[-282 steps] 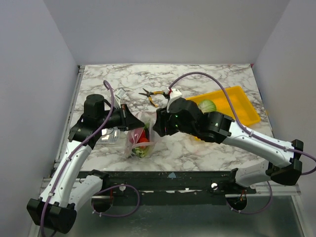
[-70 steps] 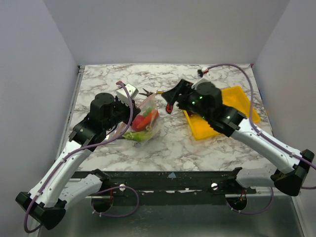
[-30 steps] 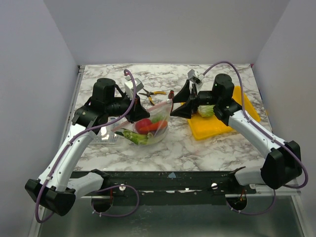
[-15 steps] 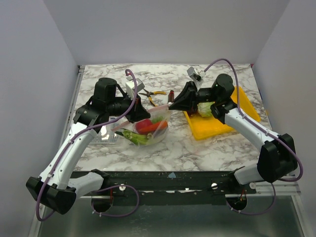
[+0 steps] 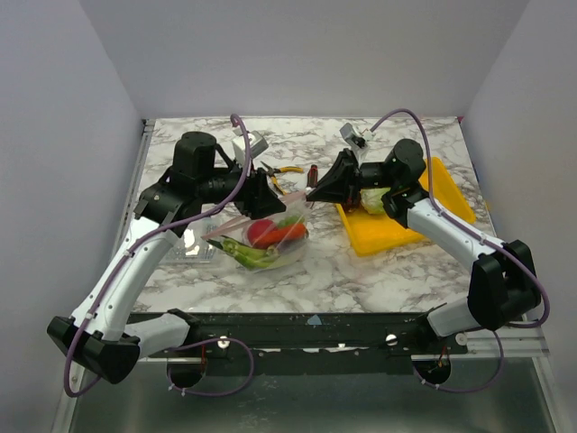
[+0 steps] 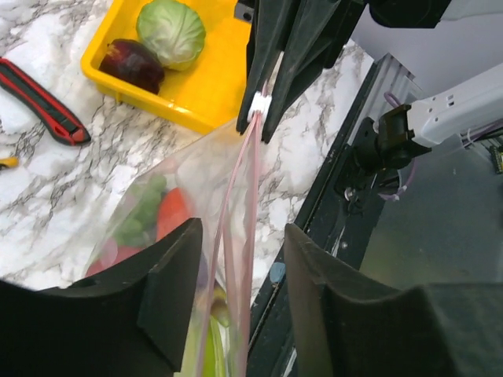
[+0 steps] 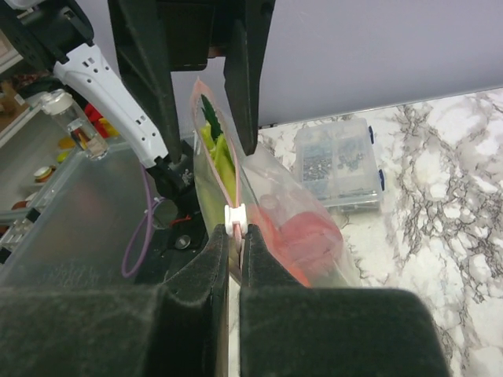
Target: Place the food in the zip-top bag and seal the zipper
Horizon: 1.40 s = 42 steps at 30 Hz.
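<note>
**A:** Top external view: marble table (image 5: 361,271) the biggest thing; yellow tray (image 5: 451,203) sat to its right; what of the zip-top bag (image 5: 270,251)?

**B:** It hung mid-table between both arms, mouth upward; red and green food (image 5: 264,233) lay inside it; cabbage (image 6: 171,31) and a maroon piece (image 6: 131,64) sat side by side in the tray.

**A:** Grippers?

**B:** Right gripper (image 7: 234,232) was pinched tight on the zipper (image 6: 251,157) at its white end piece; left gripper (image 6: 244,228) stood open, its fingers (image 6: 169,290) straddling the pink strip without pressing it.

**A:** Smaller items?

**B:** Clear box (image 7: 338,161) lay left of the bag; utility knife (image 6: 43,102) and pliers (image 5: 287,170) lay behind it, on the marble.
</note>
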Available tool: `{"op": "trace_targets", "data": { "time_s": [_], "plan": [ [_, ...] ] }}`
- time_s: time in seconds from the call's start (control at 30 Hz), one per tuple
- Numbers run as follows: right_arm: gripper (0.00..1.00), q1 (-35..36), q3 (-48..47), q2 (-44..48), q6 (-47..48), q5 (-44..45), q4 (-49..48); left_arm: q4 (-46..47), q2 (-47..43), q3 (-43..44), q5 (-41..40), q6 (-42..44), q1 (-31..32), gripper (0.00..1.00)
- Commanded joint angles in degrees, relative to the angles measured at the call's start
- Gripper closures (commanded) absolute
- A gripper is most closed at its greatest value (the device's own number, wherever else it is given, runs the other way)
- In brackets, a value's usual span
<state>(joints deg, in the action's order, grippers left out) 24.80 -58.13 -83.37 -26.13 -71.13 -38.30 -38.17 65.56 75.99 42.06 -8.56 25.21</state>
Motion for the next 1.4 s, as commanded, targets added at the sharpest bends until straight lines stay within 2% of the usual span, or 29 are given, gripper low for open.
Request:
{"op": "trace_targets", "data": {
  "time_s": [0.0, 0.07, 0.1, 0.23, 0.3, 0.33, 0.37, 0.4, 0.43, 0.5, 0.6, 0.97, 1.1, 1.27, 1.37],
  "plan": [
    [1.0, 0.38, 0.72, -0.12, -2.36, 0.81, -3.61, 1.12, 3.56, 2.88, -3.53, -0.94, 3.07, 0.5],
    [1.0, 0.43, 0.56, 0.34, -2.23, 0.75, -3.24, 0.67, 5.64, 4.28, -4.45, -0.76, 4.87, 0.52],
    [1.0, 0.35, 0.5, 0.53, -2.21, 0.77, -3.11, 0.21, 6.61, 5.22, -5.21, -0.69, 5.61, 0.57],
    [1.0, 0.35, 0.19, 1.06, 0.23, 1.08, 0.54, -2.64, 9.26, 8.14, -8.17, -0.04, 6.06, 0.96],
    [1.0, 0.34, -1.06, 1.0, 2.99, 0.95, 5.72, -2.88, 8.9, 8.21, -8.74, 0.67, 6.06, 1.0],
    [0.89, 0.41, -1.68, 1.13, 4.1, 1.18, 8.1, -2.76, 8.61, 8.0, -8.46, 0.89, 6.07, 1.0],
    [0.74, 0.42, -2.29, 1.46, 5.27, 1.97, 11.06, -2.4, 8.1, 7.72, -8.17, 0.99, 6.05, 1.0],
    [0.65, 0.39, -3.48, 1.82, 6.83, 2.86, 14.48, -2.07, 7.79, 7.25, -7.68, 0.95, 6.07, 1.0],
    [0.57, 0.37, -4.4, 2.35, 8.17, 4.21, 17.92, -1.63, 7.39, 6.89, -7.36, 0.89, 6.08, 1.0],
    [0.51, 0.4, -6.22, 3.07, 9.05, 6.16, 22.34, -1.06, 6.89, 6.22, -6.98, 0.72, 6.06, 1.0],
    [0.5, 0.35, -8.37, 3.21, 10.5, 5.43, 26.12, -0.68, 6.66, 5.69, -6.57, 0.65, 6.08, 1.0],
    [0.51, 0.52, -12.67, 0.01, 10.55, 2.05, 26.8, -1.33, 6.76, 6.14, -4.69, 1.43, 6.05, 1.0],
    [0.59, 1.09, -13.39, -1.13, 10.3, 1.01, 26.59, -1.2, 6.88, 6.02, -4.39, 1.44, 6.08, 1.0],
    [0.76, 1.99, -13.71, -1.03, 10.81, 1.46, 26.41, -1.29, 6.95, 6.27, -4.03, 1.51, 6.07, 1.0],
    [0.78, 2.12, -14.02, -0.85, 10.83, 1.69, 26.64, -1.46, 7.01, 6.36, -3.85, 1.54, 6.08, 1.0]
  ]
}}
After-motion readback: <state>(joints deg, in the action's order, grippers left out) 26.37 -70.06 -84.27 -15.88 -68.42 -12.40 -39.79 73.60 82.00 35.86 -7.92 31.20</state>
